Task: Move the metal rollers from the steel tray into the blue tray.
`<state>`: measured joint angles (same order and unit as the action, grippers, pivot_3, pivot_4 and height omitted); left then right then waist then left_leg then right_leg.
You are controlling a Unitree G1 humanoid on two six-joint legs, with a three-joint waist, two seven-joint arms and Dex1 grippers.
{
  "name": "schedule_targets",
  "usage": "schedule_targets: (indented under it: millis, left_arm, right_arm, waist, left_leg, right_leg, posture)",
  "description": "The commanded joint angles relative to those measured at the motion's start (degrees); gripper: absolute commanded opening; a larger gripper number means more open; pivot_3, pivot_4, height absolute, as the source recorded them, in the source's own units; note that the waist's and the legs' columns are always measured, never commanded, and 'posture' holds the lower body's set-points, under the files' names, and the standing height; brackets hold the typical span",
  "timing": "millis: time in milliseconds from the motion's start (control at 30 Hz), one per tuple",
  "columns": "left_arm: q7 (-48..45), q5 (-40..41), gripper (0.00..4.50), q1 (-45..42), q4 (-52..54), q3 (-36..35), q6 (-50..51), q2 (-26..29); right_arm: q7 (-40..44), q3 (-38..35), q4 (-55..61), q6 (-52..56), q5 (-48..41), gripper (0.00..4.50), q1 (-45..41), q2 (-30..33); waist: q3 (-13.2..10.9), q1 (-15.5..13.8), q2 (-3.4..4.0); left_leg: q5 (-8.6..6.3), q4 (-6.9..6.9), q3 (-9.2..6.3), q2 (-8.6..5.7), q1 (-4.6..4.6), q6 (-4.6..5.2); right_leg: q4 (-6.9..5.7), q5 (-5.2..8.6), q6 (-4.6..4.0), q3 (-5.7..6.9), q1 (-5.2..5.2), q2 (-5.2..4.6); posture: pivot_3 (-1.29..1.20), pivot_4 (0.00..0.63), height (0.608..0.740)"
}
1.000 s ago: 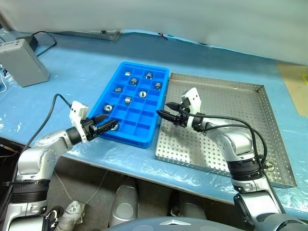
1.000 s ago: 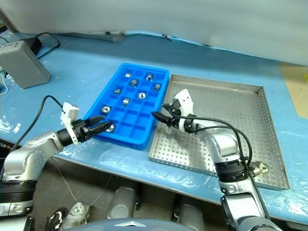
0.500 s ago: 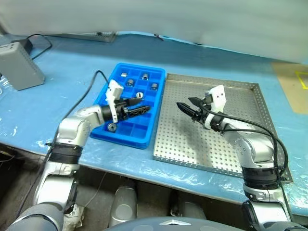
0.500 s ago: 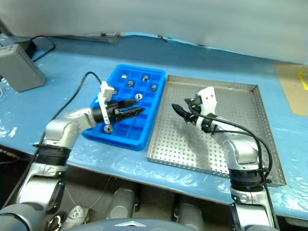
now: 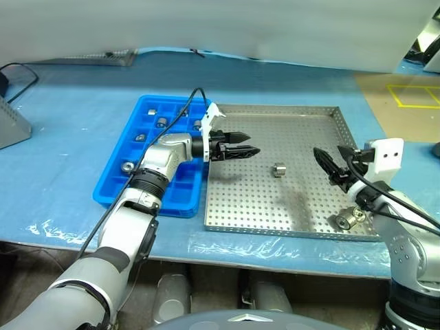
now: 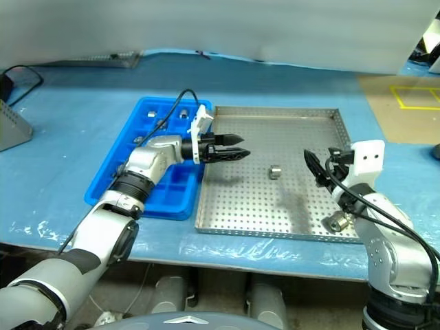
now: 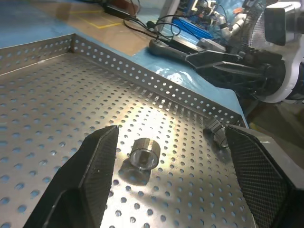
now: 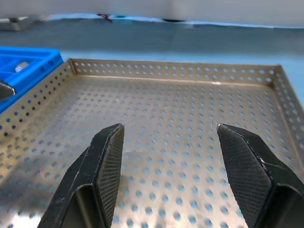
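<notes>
The steel tray (image 5: 261, 201) lies right of the blue tray (image 5: 110, 187) on the blue table. One metal roller (image 5: 278, 170) stands mid-tray, another (image 5: 348, 220) near the front right corner. Several rollers (image 5: 126, 166) sit in compartments of the blue tray. My left gripper (image 5: 249, 151) reaches level over the steel tray's left part, open and empty, pointing at the middle roller (image 7: 145, 154), which shows ahead between its fingers (image 7: 97, 166). My right gripper (image 5: 323, 159) hovers over the tray's right side, open and empty, its fingers (image 8: 107, 161) wide apart above bare perforated floor.
A grey box (image 5: 10, 127) stands at the table's far left, a black cable (image 5: 20, 67) behind it. A tan surface with yellow tape (image 5: 405, 96) lies at the back right. The table's front edge runs just below both trays.
The view has swung right. My left gripper left the blue tray's front corner and moved right over the steel tray. My right gripper drew away to the tray's right side.
</notes>
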<state>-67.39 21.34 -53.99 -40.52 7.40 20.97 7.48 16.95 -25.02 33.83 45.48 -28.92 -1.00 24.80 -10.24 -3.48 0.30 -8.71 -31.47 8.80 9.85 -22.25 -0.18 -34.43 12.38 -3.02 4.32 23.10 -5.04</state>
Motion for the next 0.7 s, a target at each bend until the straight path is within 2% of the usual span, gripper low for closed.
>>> schedule_targets:
  millis: [33,167,300,433,700]
  left_arm:
    - [-0.95,-0.21,3.75,0.87,1.59,-0.45,-0.51,-0.45]
    - [0.59,-0.11,3.75,2.35,3.02,-1.69,0.08,-0.42]
    - [3.11,0.42,3.75,4.78,5.99,-3.14,1.19,0.33]
    - [5.48,1.26,3.75,8.64,11.75,-4.10,3.83,1.26]
    - [8.42,1.68,3.75,12.80,18.51,-5.01,6.86,3.75]
  right_arm:
    - [-0.90,-1.14,4.01,0.99,-2.28,3.25,-0.19,0.64]
    - [-1.21,2.84,2.89,2.07,-2.03,3.25,-2.11,0.82]
    - [-2.22,11.16,-0.60,2.40,0.27,3.25,-8.68,-0.32]
    - [-2.82,13.35,-11.60,-2.18,4.97,3.25,-12.09,-0.01]
    - [0.72,17.15,-17.40,-6.39,7.57,3.25,-14.56,-0.69]
  waist:
    - [0.00,0.43,0.00]
    - [0.00,0.79,0.00]
    - [0.00,0.96,0.00]
    - [0.00,0.13,0.01]
    - [0.00,-1.24,0.01]
  left_leg:
    - [0.00,-0.03,0.01,-0.01,0.00,0.01]
    - [0.00,-0.09,-0.01,0.01,0.08,0.01]
    - [0.02,-0.13,-0.02,0.04,0.11,0.02]
    - [0.01,-0.12,-0.07,0.02,0.06,0.06]
    - [-0.05,-0.14,-0.06,0.03,-0.25,0.19]
  right_leg:
    - [0.00,0.00,0.01,0.01,-0.01,-0.01]
    - [-0.01,0.15,0.26,0.07,-0.13,-0.01]
    - [-0.05,-0.01,-0.01,0.09,-0.14,-0.01]
    - [-0.04,-0.02,-0.06,0.14,-0.19,-0.05]
    - [-0.02,-0.02,-0.08,0.14,0.06,-0.08]
  posture:
    - [-0.23,0.150,0.740]
    - [-0.18,0.150,0.740]
    - [-0.12,0.150,0.740]
    - [-0.06,0.150,0.740]
    - [0.01,0.150,0.740]
